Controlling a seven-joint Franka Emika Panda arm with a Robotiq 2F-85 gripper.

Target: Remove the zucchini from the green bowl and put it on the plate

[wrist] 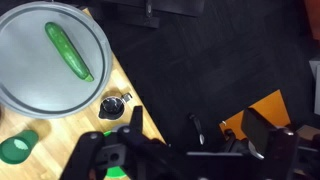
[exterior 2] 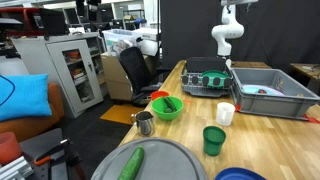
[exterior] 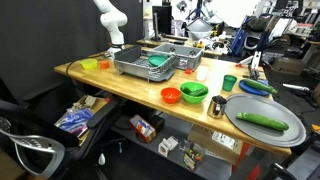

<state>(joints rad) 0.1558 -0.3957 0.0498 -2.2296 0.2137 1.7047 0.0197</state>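
Observation:
The green bowl (exterior: 193, 93) (exterior 2: 166, 110) stands near the table's front edge, beside the red-orange bowl (exterior: 170, 96) (exterior 2: 158, 96). The short dark zucchini (exterior 2: 169, 103) lies inside the green bowl. The large grey plate (exterior: 285, 130) (exterior 2: 165, 155) (wrist: 30, 75) holds a long green cucumber (exterior: 262, 121) (exterior 2: 131, 164) (wrist: 68, 50). My gripper (wrist: 200, 130) is open and empty, its fingers wide apart over the floor beyond the table edge in the wrist view. In the second exterior view the gripper hangs at the top edge, well above the height of the bowl.
A metal cup (exterior 2: 145, 123) (wrist: 113, 106), a green cup (exterior: 229, 83) (exterior 2: 214, 139) (wrist: 17, 148), a white cup (exterior 2: 226, 113) and a blue dish (exterior: 257, 87) (exterior 2: 240, 174) stand around the plate. A dish rack (exterior: 145, 64) (exterior 2: 205, 76) and a grey tub (exterior 2: 265, 95) sit further back.

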